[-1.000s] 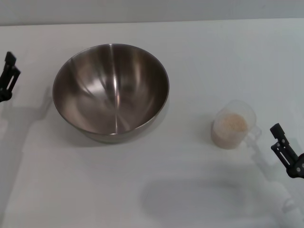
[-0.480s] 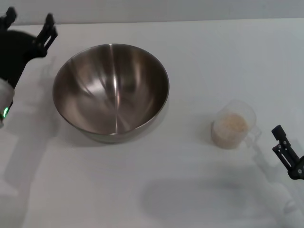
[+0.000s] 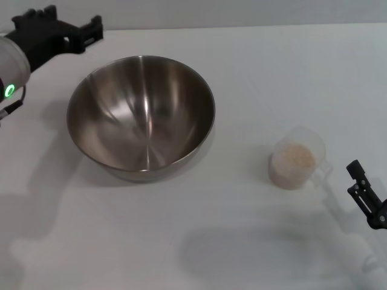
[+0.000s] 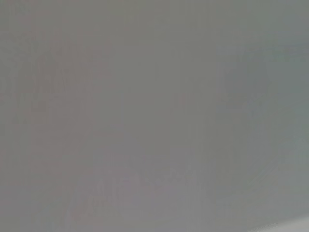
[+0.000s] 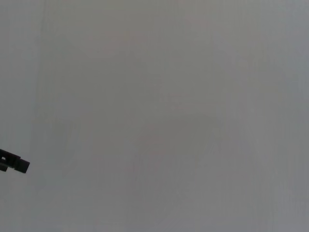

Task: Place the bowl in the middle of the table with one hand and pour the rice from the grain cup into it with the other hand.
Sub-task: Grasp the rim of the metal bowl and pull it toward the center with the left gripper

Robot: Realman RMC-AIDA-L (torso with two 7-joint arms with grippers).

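Note:
The steel bowl (image 3: 140, 115) sits upright and empty on the white table (image 3: 242, 72), left of the middle. The clear grain cup (image 3: 296, 158) stands to its right, holding pale rice (image 3: 296, 156), with its handle (image 3: 323, 170) pointing right. My left gripper (image 3: 72, 19) is open and empty above the back-left of the table, just beyond the bowl's far-left rim and apart from it. My right gripper (image 3: 364, 194) is low at the right edge, a little right of and nearer than the cup's handle, not touching it.
The table's back edge (image 3: 242, 25) runs along the top of the head view. The wrist views show only plain pale surface; a small black part (image 5: 14, 164) shows at one edge of the right wrist view.
My left arm has swung from the table's left edge up and to the right, to the back left near the bowl's rim. The right gripper, bowl and cup have stayed put.

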